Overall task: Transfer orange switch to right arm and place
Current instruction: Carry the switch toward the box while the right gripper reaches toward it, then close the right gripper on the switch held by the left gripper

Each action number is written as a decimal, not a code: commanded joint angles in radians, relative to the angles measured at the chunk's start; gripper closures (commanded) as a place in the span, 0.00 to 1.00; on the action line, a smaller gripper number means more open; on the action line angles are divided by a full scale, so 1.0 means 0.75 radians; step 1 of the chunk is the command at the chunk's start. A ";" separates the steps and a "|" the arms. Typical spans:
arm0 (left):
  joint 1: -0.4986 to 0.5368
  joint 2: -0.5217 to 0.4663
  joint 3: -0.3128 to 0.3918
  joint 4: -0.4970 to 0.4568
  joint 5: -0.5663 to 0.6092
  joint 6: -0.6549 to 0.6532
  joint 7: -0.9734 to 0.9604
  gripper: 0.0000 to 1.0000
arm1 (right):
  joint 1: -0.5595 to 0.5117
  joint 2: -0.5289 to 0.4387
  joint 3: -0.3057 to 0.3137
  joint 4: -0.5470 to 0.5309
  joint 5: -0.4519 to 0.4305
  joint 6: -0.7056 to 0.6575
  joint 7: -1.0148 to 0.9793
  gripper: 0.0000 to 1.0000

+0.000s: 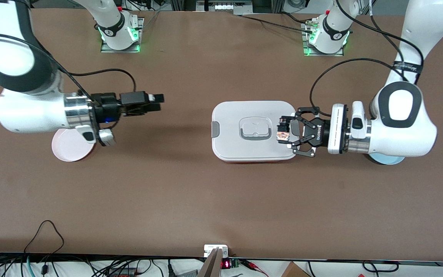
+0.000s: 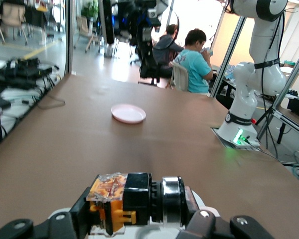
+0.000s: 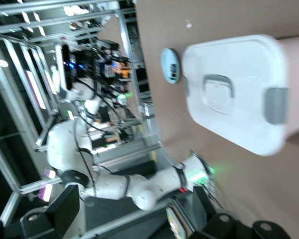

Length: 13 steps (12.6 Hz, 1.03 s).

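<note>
Orange switch (image 1: 282,134) clamped in left gripper (image 1: 288,135) over lidded box (image 1: 250,130), right gripper (image 1: 156,102) open

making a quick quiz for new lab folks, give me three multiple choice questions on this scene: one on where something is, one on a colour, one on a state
1. What is the left tool over?
A. the pink plate
B. the white lidded container
C. bare table

2. What colour is the plate under the right arm?
A. pink
B. green
C. black

3. What state is the left tool in?
A. open and empty
B. shut on the orange switch
C. resting on the table

Answers:
1 B: in the front view it hangs over the edge of the white lidded container.
2 A: the pink plate shows below that arm; the right tool waits in the air over bare table.
3 B: the left wrist view shows the orange switch clamped between its fingers.
</note>
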 commanded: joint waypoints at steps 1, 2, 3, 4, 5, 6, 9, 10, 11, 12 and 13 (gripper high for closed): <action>-0.051 -0.002 -0.013 -0.032 -0.218 0.101 0.215 0.77 | 0.072 0.064 -0.007 -0.001 0.249 0.096 -0.099 0.00; -0.064 -0.002 -0.041 -0.034 -0.312 0.140 0.271 0.77 | 0.102 0.095 -0.007 -0.005 0.305 0.149 -0.179 0.00; -0.064 -0.002 -0.074 -0.056 -0.370 0.195 0.285 0.77 | 0.133 0.126 -0.007 -0.003 0.366 0.182 -0.281 0.00; -0.064 -0.004 -0.117 -0.062 -0.409 0.240 0.286 0.77 | 0.160 0.148 -0.007 -0.003 0.447 0.200 -0.377 0.00; -0.064 -0.006 -0.176 -0.079 -0.432 0.334 0.286 0.78 | 0.186 0.171 -0.007 0.003 0.499 0.235 -0.449 0.00; -0.060 -0.008 -0.239 -0.093 -0.440 0.444 0.286 0.78 | 0.219 0.183 -0.007 0.005 0.546 0.268 -0.516 0.00; -0.090 -0.006 -0.287 -0.107 -0.532 0.586 0.292 0.78 | 0.256 0.187 -0.007 0.009 0.585 0.313 -0.564 0.00; -0.090 -0.006 -0.289 -0.107 -0.536 0.586 0.292 0.78 | 0.254 0.187 -0.007 0.015 0.585 0.313 -0.578 0.00; -0.090 -0.006 -0.289 -0.107 -0.544 0.586 0.292 0.78 | 0.250 0.187 -0.007 0.015 0.585 0.311 -0.580 0.00; -0.092 -0.006 -0.287 -0.107 -0.567 0.586 0.294 0.78 | 0.248 0.181 -0.007 0.015 0.587 0.311 -0.582 0.00; -0.096 -0.006 -0.289 -0.107 -0.577 0.588 0.292 0.78 | 0.246 0.179 -0.007 0.017 0.589 0.311 -0.582 0.01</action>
